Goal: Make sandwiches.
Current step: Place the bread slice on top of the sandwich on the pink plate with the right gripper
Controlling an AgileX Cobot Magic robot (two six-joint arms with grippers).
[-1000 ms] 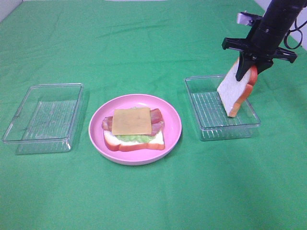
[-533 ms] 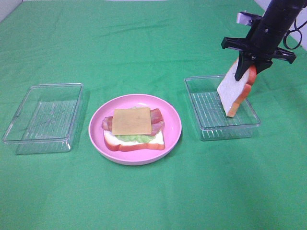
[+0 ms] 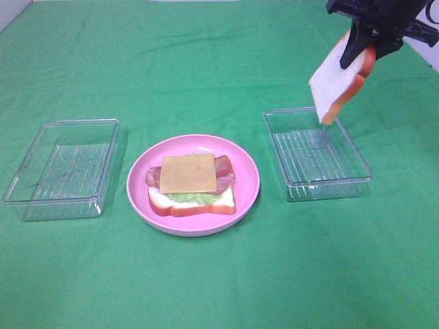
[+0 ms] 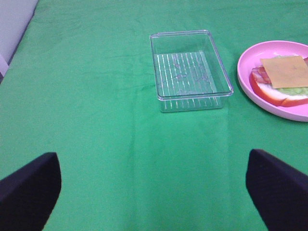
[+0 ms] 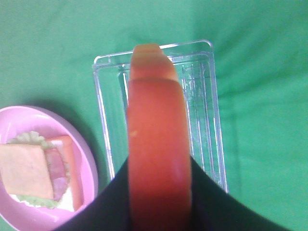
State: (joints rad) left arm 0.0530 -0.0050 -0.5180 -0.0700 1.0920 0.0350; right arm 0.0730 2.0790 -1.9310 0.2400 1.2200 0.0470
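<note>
Pink plate holds the unfinished sandwich, cheese uppermost. Well off to its right, above the clear tray, the right gripper pinches the top bread slice by one edge; hanging tilted, it could swing or slip and land crooked. The left gripper is spread wide, holding nothing.

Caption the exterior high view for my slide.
Right pincer lifts bread slice above clear container; open-faced sandwich waits.
</note>
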